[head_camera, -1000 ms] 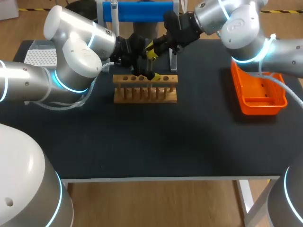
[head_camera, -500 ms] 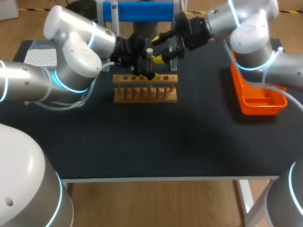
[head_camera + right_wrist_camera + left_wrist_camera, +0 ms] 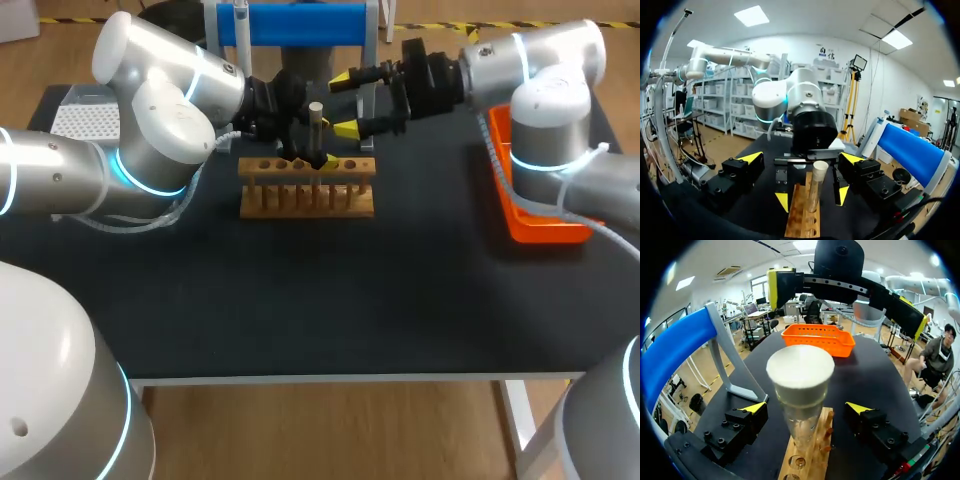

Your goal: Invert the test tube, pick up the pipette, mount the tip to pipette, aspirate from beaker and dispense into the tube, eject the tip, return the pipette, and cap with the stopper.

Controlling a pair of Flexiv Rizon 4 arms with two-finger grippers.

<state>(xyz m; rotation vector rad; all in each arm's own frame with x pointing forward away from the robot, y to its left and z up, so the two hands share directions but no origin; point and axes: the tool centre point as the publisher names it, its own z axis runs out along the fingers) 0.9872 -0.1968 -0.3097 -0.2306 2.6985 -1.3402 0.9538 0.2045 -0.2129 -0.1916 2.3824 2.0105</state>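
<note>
Standing upright in the wooden rack [image 3: 306,192], the test tube [image 3: 801,426] looks like light, slick, fragile glass, w/ my left jaws spread either side w/o touching and right jaws spread nearby, so I'd pinch gently mid-body, under the stopper [image 3: 800,371].

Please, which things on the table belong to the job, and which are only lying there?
For the job:
- tube, standing in the rack
- stopper, on the tube
- tip box
- blue stand, likely the pipette's place

Not clearly for the job:
- basket, not named in the task; perhaps meant for ejected tips
</note>
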